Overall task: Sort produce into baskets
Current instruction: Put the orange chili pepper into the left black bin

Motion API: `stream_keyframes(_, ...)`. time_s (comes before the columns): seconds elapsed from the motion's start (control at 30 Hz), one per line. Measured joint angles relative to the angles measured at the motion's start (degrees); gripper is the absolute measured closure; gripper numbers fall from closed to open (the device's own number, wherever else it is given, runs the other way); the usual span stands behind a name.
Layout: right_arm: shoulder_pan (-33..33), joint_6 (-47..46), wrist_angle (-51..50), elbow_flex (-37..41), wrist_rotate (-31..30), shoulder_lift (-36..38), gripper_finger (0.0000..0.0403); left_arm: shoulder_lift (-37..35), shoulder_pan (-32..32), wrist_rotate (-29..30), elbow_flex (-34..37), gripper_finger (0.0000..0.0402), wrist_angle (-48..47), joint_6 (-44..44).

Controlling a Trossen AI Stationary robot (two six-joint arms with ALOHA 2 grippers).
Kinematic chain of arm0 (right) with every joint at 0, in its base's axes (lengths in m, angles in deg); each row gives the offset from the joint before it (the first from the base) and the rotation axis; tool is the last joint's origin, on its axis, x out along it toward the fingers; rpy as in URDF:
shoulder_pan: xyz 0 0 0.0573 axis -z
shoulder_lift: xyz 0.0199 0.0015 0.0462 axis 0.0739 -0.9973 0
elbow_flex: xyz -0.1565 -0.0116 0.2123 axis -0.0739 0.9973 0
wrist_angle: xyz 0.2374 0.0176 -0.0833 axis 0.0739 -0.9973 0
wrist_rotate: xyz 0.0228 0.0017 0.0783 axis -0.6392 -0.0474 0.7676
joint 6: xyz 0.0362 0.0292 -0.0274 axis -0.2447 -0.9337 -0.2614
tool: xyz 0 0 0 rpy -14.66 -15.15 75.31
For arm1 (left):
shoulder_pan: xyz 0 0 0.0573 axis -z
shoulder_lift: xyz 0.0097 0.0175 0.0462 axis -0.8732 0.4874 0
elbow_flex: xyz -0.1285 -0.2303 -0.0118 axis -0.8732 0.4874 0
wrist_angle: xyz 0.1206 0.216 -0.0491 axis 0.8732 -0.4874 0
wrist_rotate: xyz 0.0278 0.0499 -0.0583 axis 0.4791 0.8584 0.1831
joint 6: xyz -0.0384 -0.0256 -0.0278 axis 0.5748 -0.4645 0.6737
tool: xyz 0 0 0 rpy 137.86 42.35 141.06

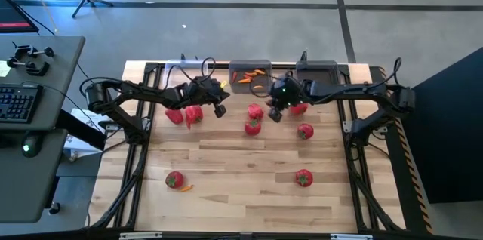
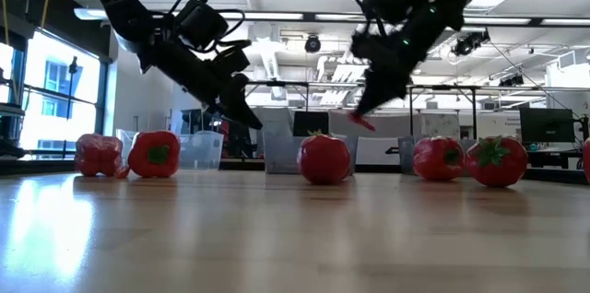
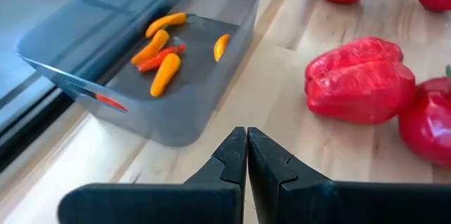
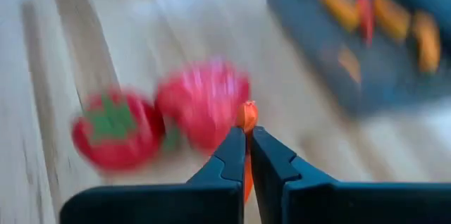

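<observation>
Both arms inward, left gripper (image 3: 246, 155) closed empty, right gripper (image 4: 248, 155) apparently pinched.

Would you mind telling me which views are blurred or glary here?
Right wrist view: motion-blurred, with the green-topped round red tomato smeared behind the right gripper pinching a thin orange carrot piece. Low view: window glare on the pale wooden table. Left wrist view: crisp.

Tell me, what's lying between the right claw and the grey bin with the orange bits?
Only bare wooden table shows in the right wrist view between the right gripper, shut on a carrot piece, and the grey bin.
</observation>
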Motion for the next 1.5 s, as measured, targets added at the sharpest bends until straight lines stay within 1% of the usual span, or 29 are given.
stream_keyframes(0.13, 2.48, 4.03, 3.87, -4.62, -0.02, -2.71, 0.0403, 0.00, 0.15, -1.30, 0.11, 0.0401, 0.41, 0.00)
stream_keyframes(0.27, 4.90, 9.88, 3.19, -11.89, 0.74, -9.53, 0.0403, 0.00, 0.53, -1.45, 0.11, 0.0401, 1.84, -0.01)
stream_keyframes(0.4, 7.36, 14.70, 0.27, -19.95, 3.55, -17.22, 0.0403, 0.00, 0.53, -1.48, 0.08, 0.0401, 1.88, 0.02)
stream_keyframes(0.57, 10.72, 18.83, -6.20, -28.64, 3.49, -24.64, 0.0403, 0.00, 0.51, -1.47, 0.08, 0.0401, 2.56, 1.21)
stream_keyframes(0.63, 12.18, 19.39, -8.07, -30.74, 3.52, -26.81, 0.0403, 0.00, 0.51, -1.47, 0.08, 0.0401, 2.66, 1.41)
stream_keyframes(0.83, 15.66, 19.60, -10.81, -32.77, 3.49, -31.29, 0.0403, 0.00, 0.51, -1.45, 0.08, 0.0401, 2.59, 1.40)
stream_keyframes(1.03, 16.96, 18.78, -10.83, -32.80, 3.44, -33.55, 0.0394, 0.00, 0.51, -1.48, 0.06, 0.0401, 2.59, 1.46)
stream_keyframes(1.17, 16.98, 18.52, -10.71, -32.80, 3.33, -33.53, 0.0366, 0.00, 0.51, -1.48, 0.06, 0.0401, 2.59, 1.51)
stream_keyframes(1.4, 16.98, 18.76, -11.75, -32.80, 3.23, -33.43, 0.0293, 0.00, 0.49, -2.17, 0.04, 0.0401, 2.55, 2.32)
stream_keyframes(1.5, 16.98, 19.25, -13.09, -32.80, 3.18, -32.43, 0.0282, 0.00, 0.38, -4.26, 0.04, 0.0401, 2.53, 2.45)
